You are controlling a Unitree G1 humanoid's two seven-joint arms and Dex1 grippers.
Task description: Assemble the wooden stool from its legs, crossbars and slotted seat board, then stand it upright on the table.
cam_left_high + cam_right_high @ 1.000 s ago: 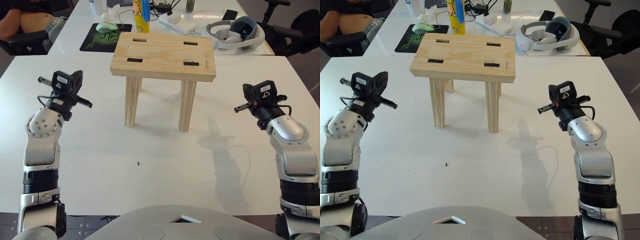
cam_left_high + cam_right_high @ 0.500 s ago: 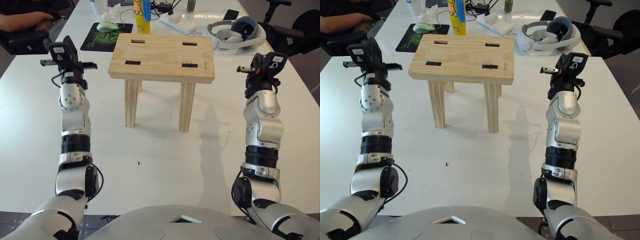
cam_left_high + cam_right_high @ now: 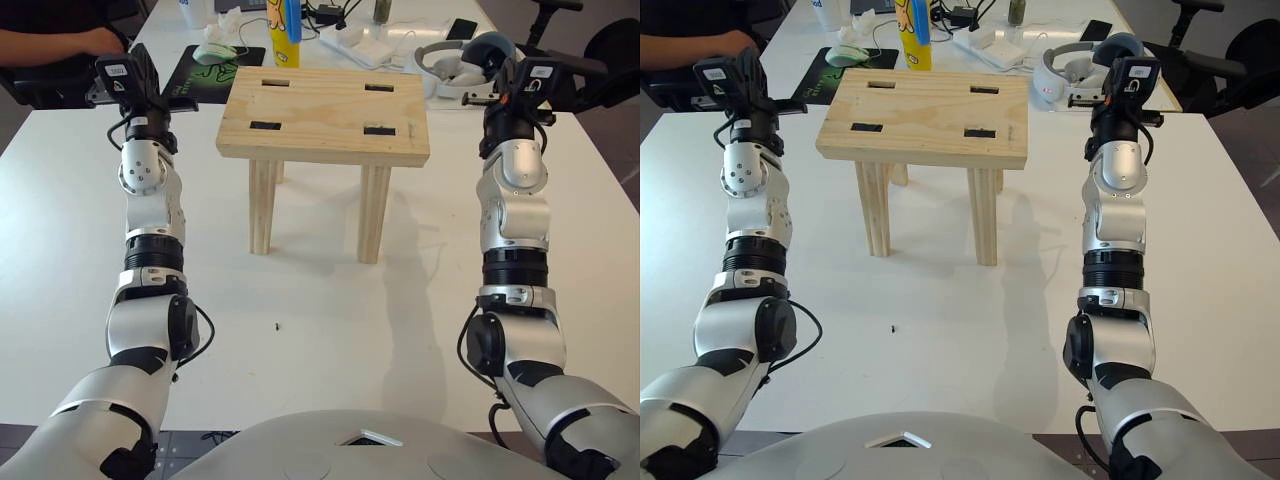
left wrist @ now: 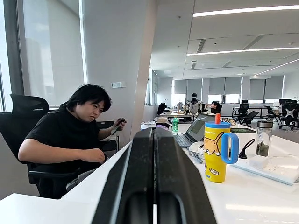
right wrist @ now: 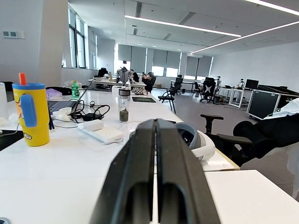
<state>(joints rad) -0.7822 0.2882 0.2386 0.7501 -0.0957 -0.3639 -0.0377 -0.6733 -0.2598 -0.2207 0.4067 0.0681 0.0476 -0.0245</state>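
Stool (image 3: pixel 325 110) well apart from left pincer (image 4: pixel 154 134), right pincer (image 5: pixel 155 125)

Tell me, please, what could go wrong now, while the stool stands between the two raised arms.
1. The left claw and right claw, both shut, appear about level with the seat on either side of the stool. An inward swing might tip it over.
2. The right claw seems close to the headset behind the stool. Moving farther forward could knock it.

Stool (image 3: pixel 325 110) pale grained wood; tabletop (image 3: pixel 300 330) plain white; cup (image 4: pixel 217 151) yellow, blue handle; mat (image 3: pixel 225 80) black with green pattern.
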